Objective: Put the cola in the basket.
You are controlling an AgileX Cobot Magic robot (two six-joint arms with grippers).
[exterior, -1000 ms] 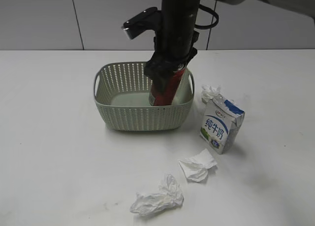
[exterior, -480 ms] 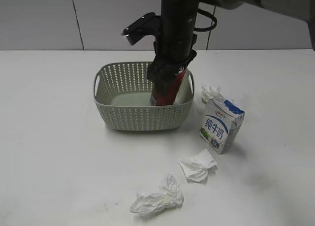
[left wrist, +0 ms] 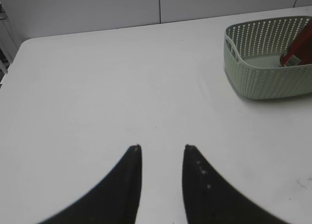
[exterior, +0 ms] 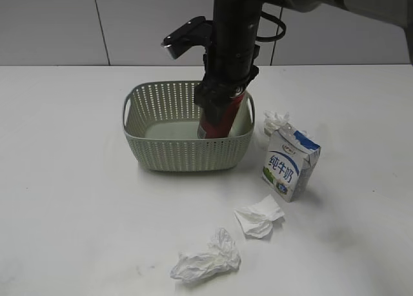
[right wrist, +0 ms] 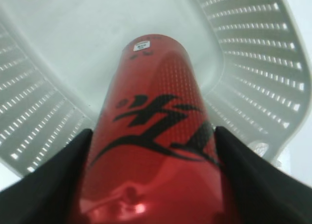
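Observation:
The cola (exterior: 219, 118) is a slim red can with dark lettering. It leans tilted inside the pale green basket (exterior: 187, 153), at its right side. My right gripper (exterior: 222, 93) comes down from above and is shut on the can's upper part. In the right wrist view the can (right wrist: 156, 112) fills the space between the black jaws (right wrist: 153, 130), and the basket's wall (right wrist: 253, 63) lies beyond. Whether the can's base touches the floor is hidden. My left gripper (left wrist: 162, 147) is open and empty over bare table, and the basket (left wrist: 263, 82) with the can (left wrist: 297, 50) lies far right.
A white-and-blue milk carton (exterior: 289, 164) stands just right of the basket. Crumpled white tissues lie behind the carton (exterior: 276, 120), in front of it (exterior: 259, 217), and near the front edge (exterior: 206, 260). The table is white, with a grey wall behind.
My right gripper and the cola have shifted slightly to the right inside the basket. Between half a second ago and now they hardly move. Nothing else has moved.

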